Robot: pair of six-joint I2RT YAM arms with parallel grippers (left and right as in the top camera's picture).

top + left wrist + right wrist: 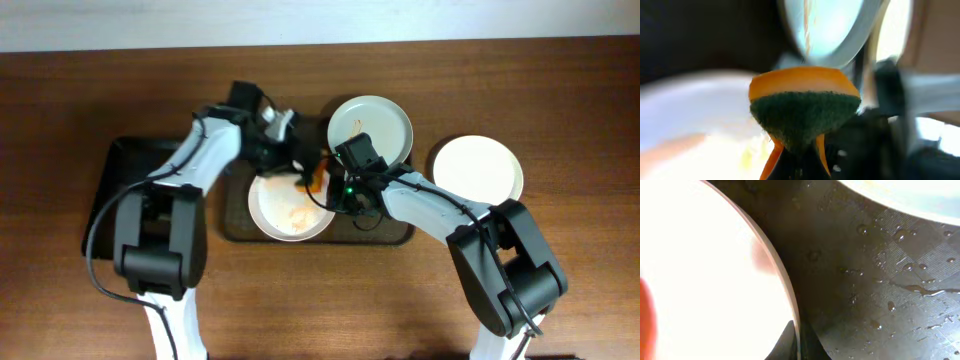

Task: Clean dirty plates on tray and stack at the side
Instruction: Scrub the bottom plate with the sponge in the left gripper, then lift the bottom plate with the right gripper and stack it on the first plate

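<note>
A white plate (290, 208) with orange sauce smears lies on the brown tray (390, 236). My left gripper (300, 172) is shut on an orange sponge with a green scrub face (805, 107) and holds it over that plate's far edge (695, 115). My right gripper (335, 195) is shut on the plate's right rim, which sits between its fingers (798, 341); the plate (705, 280) fills the left of the right wrist view. A second plate (370, 128) with faint streaks lies at the tray's far right corner. A third, clean plate (478, 168) lies on the table to the right.
A smaller black tray (125, 185) lies to the left under my left arm. The brown tray's surface (870, 295) is wet with water drops. Both arms cross over the middle of the tray. The wooden table (320, 310) surrounds it.
</note>
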